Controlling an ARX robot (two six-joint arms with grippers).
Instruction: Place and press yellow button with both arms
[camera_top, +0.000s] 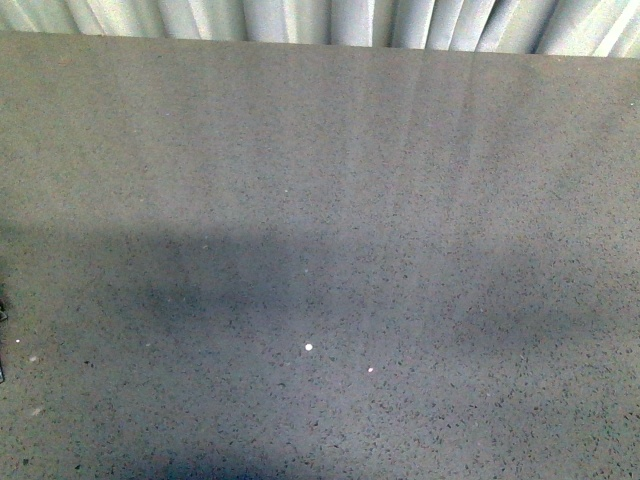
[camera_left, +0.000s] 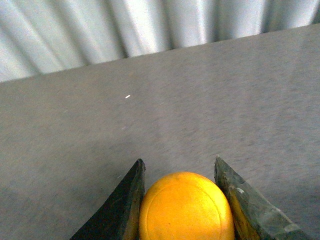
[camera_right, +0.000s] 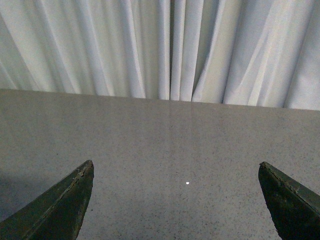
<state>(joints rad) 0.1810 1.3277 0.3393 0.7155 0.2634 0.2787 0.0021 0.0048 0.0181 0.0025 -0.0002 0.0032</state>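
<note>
The yellow button (camera_left: 186, 207) shows only in the left wrist view, as a round orange-yellow dome squeezed between two dark fingers (camera_left: 125, 205). My left gripper (camera_left: 179, 165) is shut on it, above the grey table (camera_left: 200, 110). Its collar and base are hidden. In the right wrist view my right gripper (camera_right: 176, 167) is open, its fingers (camera_right: 60, 205) spread wide with only bare table between them. Only a sliver of a dark gripper, and not the button, appears at the left edge of the front view, which shows the grey speckled table (camera_top: 320, 200) with arm shadows on it.
Pale pleated curtains (camera_right: 165, 45) hang behind the table's far edge (camera_top: 320, 45). A few tiny white specks (camera_top: 308, 347) lie on the tabletop; one such speck (camera_right: 187, 183) sits between the right fingers.
</note>
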